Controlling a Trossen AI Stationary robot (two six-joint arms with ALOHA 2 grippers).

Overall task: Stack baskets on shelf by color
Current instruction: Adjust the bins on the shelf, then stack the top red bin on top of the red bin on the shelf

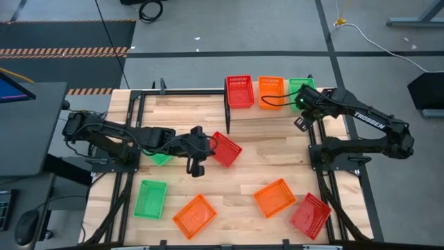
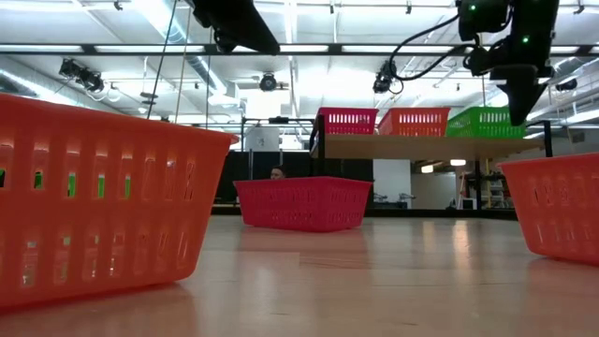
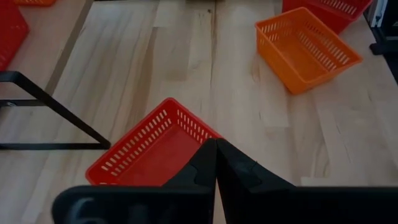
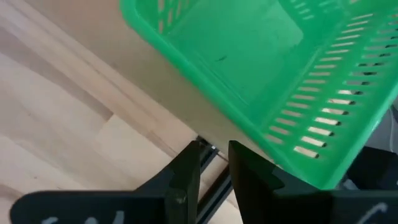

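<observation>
**Red basket next for the shelf**

Red basket [image 1: 226,149] lies mid-table, the left gripper [image 1: 196,158] hovering above its near edge, fingers closed together and holding nothing. It should open, straddle one wall, clamp, then lift level toward the red basket on the shelf [image 1: 239,91]. Right gripper [image 1: 303,111], narrowly parted and empty, hovers by the shelf's green basket [image 1: 300,86]. "TROSSEN" marks the right arm [image 1: 370,122].

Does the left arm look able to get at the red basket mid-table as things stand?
Probably yes: the left gripper, fingers shut, sits right beside the red basket, with nothing between them.
</observation>
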